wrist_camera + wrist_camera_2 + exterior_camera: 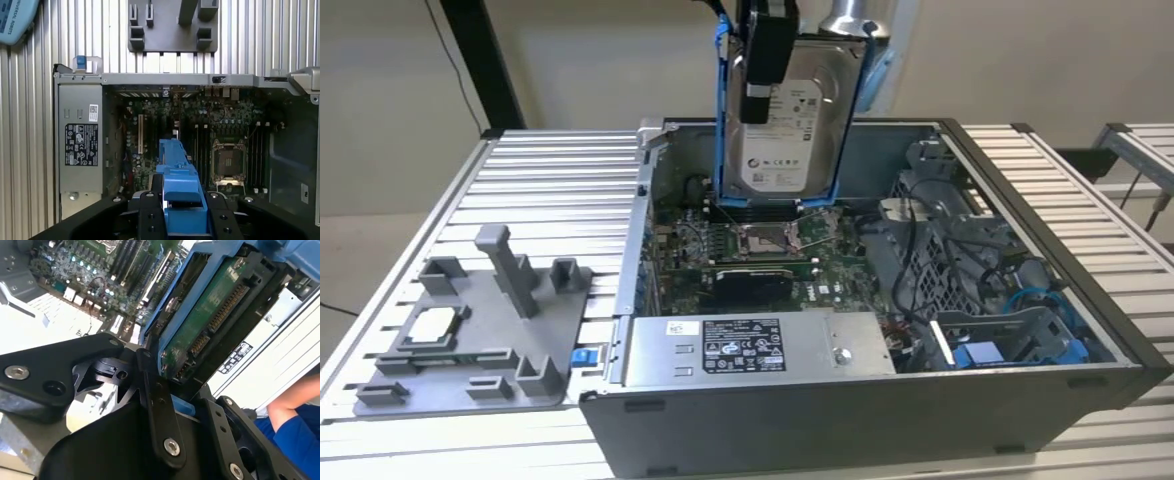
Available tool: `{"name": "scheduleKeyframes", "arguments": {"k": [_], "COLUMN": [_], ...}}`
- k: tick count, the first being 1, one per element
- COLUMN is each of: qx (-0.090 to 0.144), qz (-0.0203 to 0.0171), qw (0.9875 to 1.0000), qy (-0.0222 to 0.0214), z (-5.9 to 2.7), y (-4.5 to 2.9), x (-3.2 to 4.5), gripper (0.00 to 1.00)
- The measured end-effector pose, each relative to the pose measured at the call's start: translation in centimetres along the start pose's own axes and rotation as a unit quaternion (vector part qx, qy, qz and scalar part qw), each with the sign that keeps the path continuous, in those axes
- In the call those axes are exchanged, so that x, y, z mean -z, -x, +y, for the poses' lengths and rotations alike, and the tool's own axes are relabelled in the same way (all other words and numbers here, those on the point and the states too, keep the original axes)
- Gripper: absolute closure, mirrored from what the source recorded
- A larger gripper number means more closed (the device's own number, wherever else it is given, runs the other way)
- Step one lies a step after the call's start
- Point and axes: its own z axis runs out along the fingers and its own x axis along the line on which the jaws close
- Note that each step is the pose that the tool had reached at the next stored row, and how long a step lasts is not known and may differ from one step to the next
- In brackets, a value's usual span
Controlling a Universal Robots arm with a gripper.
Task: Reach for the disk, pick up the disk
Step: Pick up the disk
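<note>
Disk (790, 120): silver-grey drive with a white label on its face and blue rails along its edges, hanging upright in the air above the open computer case (1067, 400), clear of everything inside it. In the second wrist view the disk (210, 320) shows its green circuit-board edge and connector.

Gripper (767, 60): black fingers (157, 410) closed on the disk's upper end, clamped over the blue rail; in the first wrist view the blue rail (180, 200) sits between the black finger parts.

Motherboard (761, 245): lies in the floor of the case directly under the disk, with a square processor socket (227, 162) and memory slots beside it.

Grey box with a black-and-white sticker (754, 345): along the case's near wall in the exterior view.

Grey holder plate (480, 330): on the slatted table (560, 170), at the exterior view's left of the case, carrying a small square silver chip (430, 325).

Person's arm with a blue sleeve (290, 415): visible in the second wrist view.
</note>
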Motion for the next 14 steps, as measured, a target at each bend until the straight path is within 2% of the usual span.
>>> {"name": "scheduleKeyframes", "arguments": {"k": [4, 14], "qx": [0.0, 0.0], "qz": [-0.0001, -0.0014], "qw": [1.0, 1.0], "qy": [0.0, 0.0001], "z": [-0.36, -2.48], "y": [-0.85, -2.32], "x": [-0.09, -0.3], "gripper": [1.0, 1.0]}}
